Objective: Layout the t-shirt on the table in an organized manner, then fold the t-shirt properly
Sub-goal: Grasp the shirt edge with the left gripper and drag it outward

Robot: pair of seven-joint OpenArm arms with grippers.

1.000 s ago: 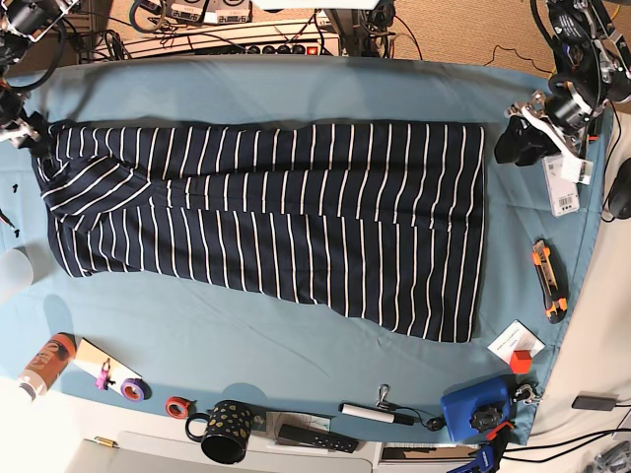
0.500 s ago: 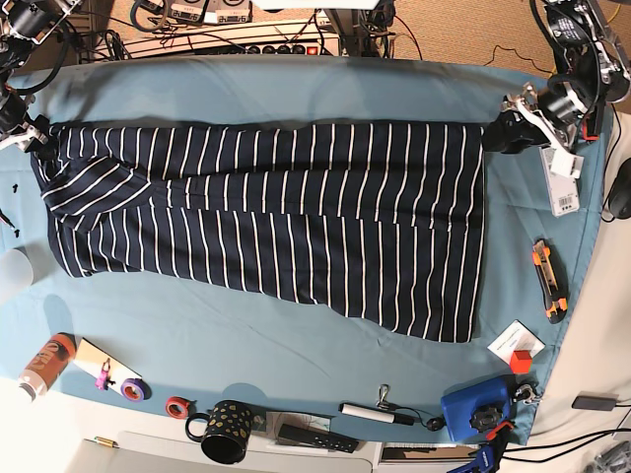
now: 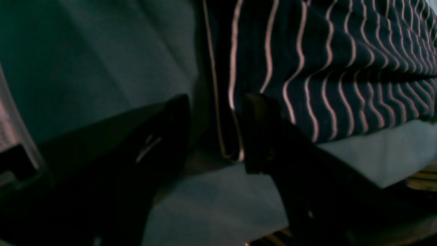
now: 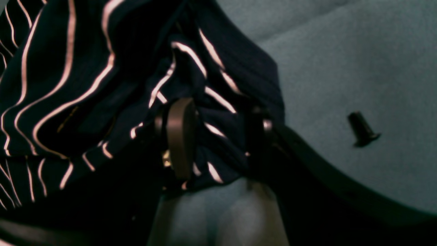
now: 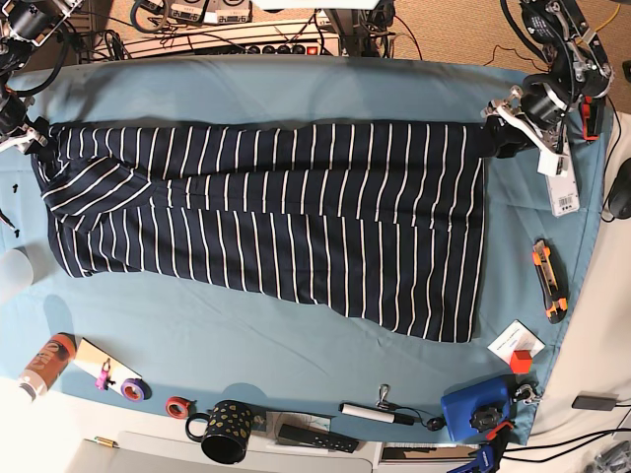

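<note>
The navy white-striped t-shirt (image 5: 276,217) lies spread across the teal table (image 5: 296,89), with its long side running left to right. My left gripper (image 5: 490,136) is at the shirt's far right corner. In the left wrist view it (image 3: 216,136) is open, and the shirt's hemmed corner (image 3: 232,150) lies between its two dark fingers. My right gripper (image 5: 35,140) is at the shirt's far left corner. In the right wrist view it (image 4: 218,140) is part open around bunched striped fabric (image 4: 218,123).
A white label card (image 5: 558,182) and a box cutter (image 5: 549,281) lie near the right edge. A mug (image 5: 227,431), tape rolls (image 5: 133,389), a marker (image 5: 378,413) and a blue box (image 5: 475,409) line the front edge. A small black screw (image 4: 362,129) lies on the cloth.
My left gripper moved a little left and down at the shirt's far right corner. The right gripper and the shirt stayed put.
</note>
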